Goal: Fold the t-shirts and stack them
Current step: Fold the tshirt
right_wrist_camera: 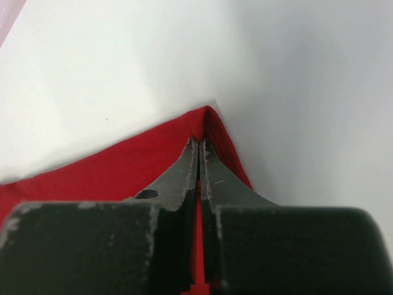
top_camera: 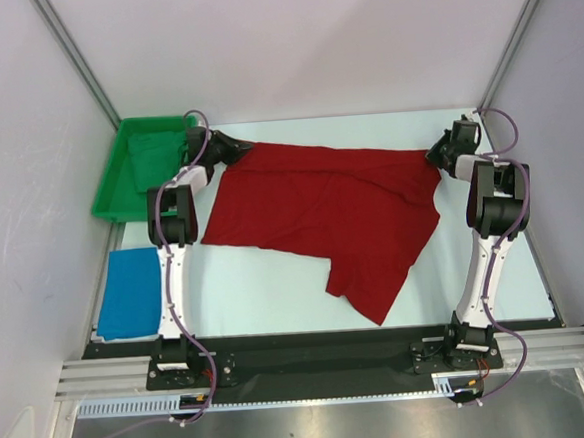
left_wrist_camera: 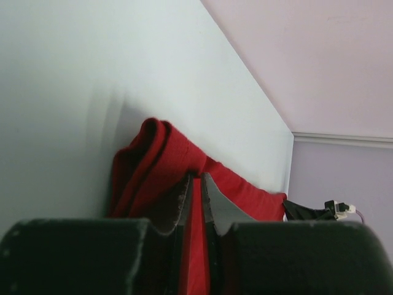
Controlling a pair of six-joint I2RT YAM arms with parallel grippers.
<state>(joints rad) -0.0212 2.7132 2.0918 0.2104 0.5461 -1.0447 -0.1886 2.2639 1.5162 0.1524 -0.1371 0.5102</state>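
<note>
Two t-shirts show in the overhead view.

Far left, upper part of frame: a green tray (top_camera: 106,204) sits at the back-left corner of the bench (top_camera: 268,301), with a green cloth (top_camera: 152,157) bunched inside it.

Lower left: the blue t-shirt (top_camera: 129,294) is folded into a flat rectangle. It lies on the bench just left of the left arm, well apart from the other shirt.

Upper left of centre: the left gripper (top_camera: 229,149) is at the upper-left corner of the red t-shirt (top_camera: 322,212). On my left wrist camera its fingers (left_wrist_camera: 212,206) stand close together with a strip of red cloth sandwiched between them. So I note a narrow pinch on that shirt. Beyond the tips the cloth is bunched into a rolled fold on the bench.

Centre: the red t-shirt lies spread open across the middle of the bench. Its far edge runs between the two grippers, and one section reaches down toward lower centre of frame, ending in a point.

Upper right: the right gripper (top_camera: 438,156) is at the shirt's upper-right corner. My right wrist camera shows its fingers (right_wrist_camera: 184,172) pressed together on a folded red corner, with red visible in the slit between them. It is clamped on the red t-shirt, low against the bench.
</note>
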